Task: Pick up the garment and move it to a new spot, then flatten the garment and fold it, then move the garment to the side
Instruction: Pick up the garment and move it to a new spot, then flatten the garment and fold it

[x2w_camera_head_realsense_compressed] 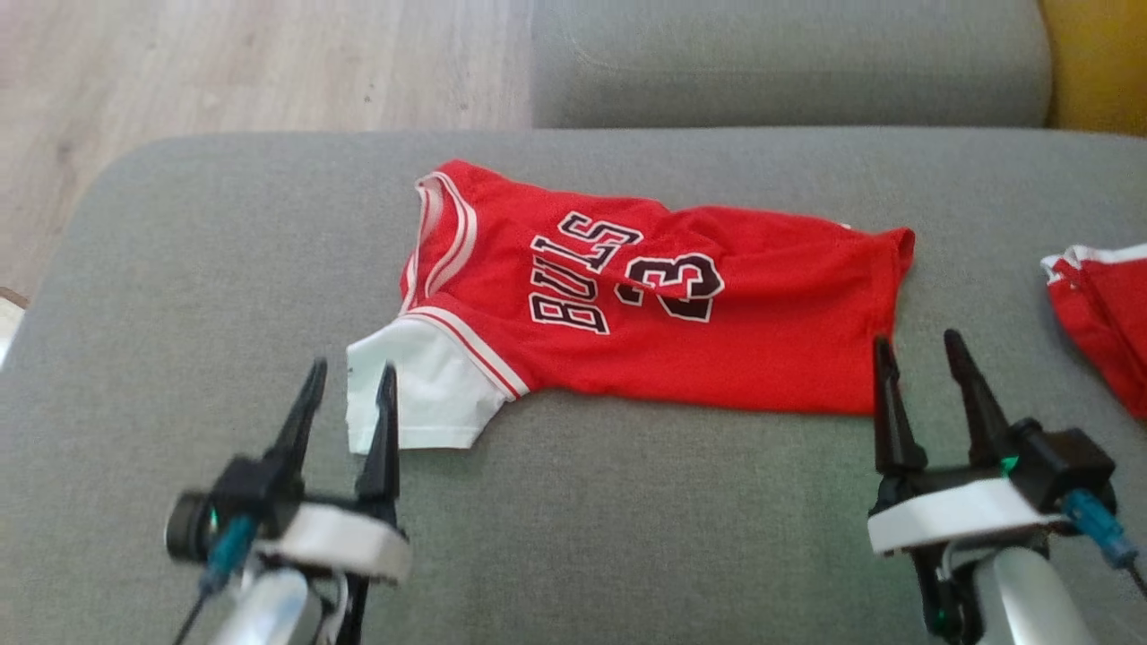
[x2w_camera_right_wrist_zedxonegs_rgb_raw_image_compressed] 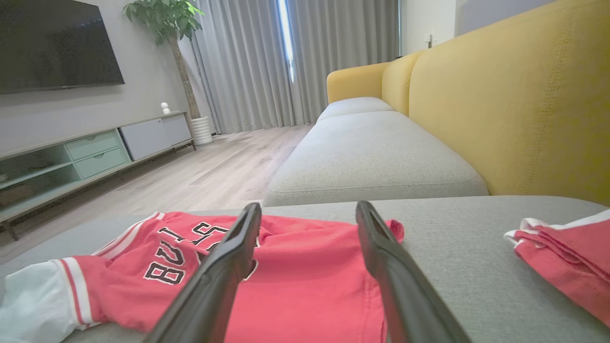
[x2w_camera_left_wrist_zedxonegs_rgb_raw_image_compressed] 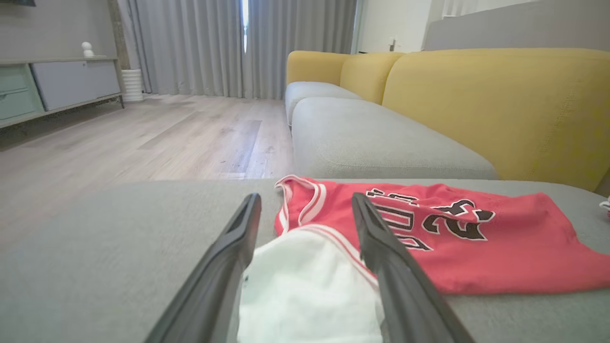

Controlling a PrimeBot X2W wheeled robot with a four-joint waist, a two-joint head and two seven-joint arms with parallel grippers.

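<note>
A red jersey-style garment (x2w_camera_head_realsense_compressed: 681, 313) with black lettering, white trim and a white sleeve (x2w_camera_head_realsense_compressed: 421, 390) lies spread sideways on the grey sofa seat (x2w_camera_head_realsense_compressed: 179, 296). My left gripper (x2w_camera_head_realsense_compressed: 349, 369) hovers open at the white sleeve's near-left edge, and the sleeve (x2w_camera_left_wrist_zedxonegs_rgb_raw_image_compressed: 310, 286) shows between its fingers (x2w_camera_left_wrist_zedxonegs_rgb_raw_image_compressed: 224, 267) in the left wrist view. Open too, my right gripper (x2w_camera_head_realsense_compressed: 918, 345) hangs at the garment's near-right hem corner. In the right wrist view the red cloth (x2w_camera_right_wrist_zedxonegs_rgb_raw_image_compressed: 305, 281) fills the gap between its fingers (x2w_camera_right_wrist_zedxonegs_rgb_raw_image_compressed: 391, 276). Neither gripper holds anything.
A second red-and-white piece of clothing (x2w_camera_head_realsense_compressed: 1102, 313) lies at the seat's right edge. Another grey seat cushion (x2w_camera_head_realsense_compressed: 789, 63) and a yellow backrest (x2w_camera_head_realsense_compressed: 1098, 63) lie beyond. Wooden floor (x2w_camera_head_realsense_compressed: 224, 72) sits at the far left; a TV cabinet (x2w_camera_right_wrist_zedxonegs_rgb_raw_image_compressed: 95, 152) stands across the room.
</note>
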